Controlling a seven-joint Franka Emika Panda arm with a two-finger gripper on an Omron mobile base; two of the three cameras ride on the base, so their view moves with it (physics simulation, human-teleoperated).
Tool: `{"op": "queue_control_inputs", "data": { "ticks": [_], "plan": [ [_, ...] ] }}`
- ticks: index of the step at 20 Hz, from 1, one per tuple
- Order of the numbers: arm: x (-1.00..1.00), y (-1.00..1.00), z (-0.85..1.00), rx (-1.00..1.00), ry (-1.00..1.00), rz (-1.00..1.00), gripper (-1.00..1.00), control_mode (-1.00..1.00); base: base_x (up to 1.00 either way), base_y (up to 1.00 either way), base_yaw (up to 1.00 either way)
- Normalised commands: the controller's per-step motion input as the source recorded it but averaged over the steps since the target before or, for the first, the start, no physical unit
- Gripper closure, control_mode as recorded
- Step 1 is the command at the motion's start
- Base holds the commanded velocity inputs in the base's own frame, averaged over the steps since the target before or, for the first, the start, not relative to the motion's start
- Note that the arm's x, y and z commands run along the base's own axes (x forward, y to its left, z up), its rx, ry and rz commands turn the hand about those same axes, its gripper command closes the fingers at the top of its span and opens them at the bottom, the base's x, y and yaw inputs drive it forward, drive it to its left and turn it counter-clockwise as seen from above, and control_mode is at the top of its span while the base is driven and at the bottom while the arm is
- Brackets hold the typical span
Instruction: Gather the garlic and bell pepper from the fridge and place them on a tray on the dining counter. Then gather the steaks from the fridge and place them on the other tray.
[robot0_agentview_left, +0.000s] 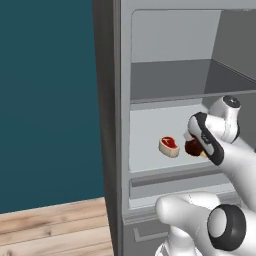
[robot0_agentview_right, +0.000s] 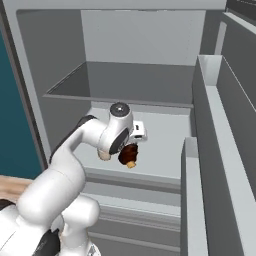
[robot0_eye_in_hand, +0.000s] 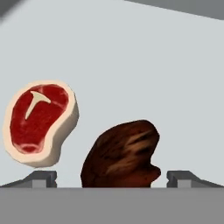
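**Two steaks on the fridge shelf, pincer spread above the brown one**

Two cuts lie on the pale middle shelf (robot0_agentview_left: 150, 135) of the open fridge (robot0_agentview_left: 112, 125) in the left base view: the raw red steak (robot0_agentview_left: 169, 146) with its cream rim, and just beside it on the right the dark brown steak (robot0_agentview_left: 192, 147), partly hidden by the white arm's wrist.

From the right base view, the arm reaches into the fridge and its hand hangs over the shelf, the brown steak with its tan bone end showing right under it; the red one is partly hidden behind the wrist.

Along the hand view, the pincer (robot0_eye_in_hand: 112, 178) is released, its two dark fingertips (robot0_eye_in_hand: 41, 178) standing wide on either side of the brown steak without touching it. The red steak lies to the left, outside the left tip, apart from the brown one.
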Motion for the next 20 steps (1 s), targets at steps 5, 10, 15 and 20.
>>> {"op": "queue_control_inputs", "data": {
  "ticks": [5, 10, 15, 20],
  "plan": [
    [0.06, -0.04, -0.26, 0.00, 0.09, 0.00, -1.00, -1.00, 0.00, 0.00, 0.00],
    [0.00, -0.10, -0.30, 0.00, 0.01, 0.00, -1.00, -1.00, 0.00, 0.00, 0.00],
    [0.00, -0.01, -0.41, 0.00, 0.00, 0.00, -1.00, -1.00, 0.00, 0.00, 0.00],
    [0.02, -0.02, -0.33, 0.00, 0.00, 0.00, -1.00, -1.00, 0.00, 0.00, 0.00]
  ]
}}
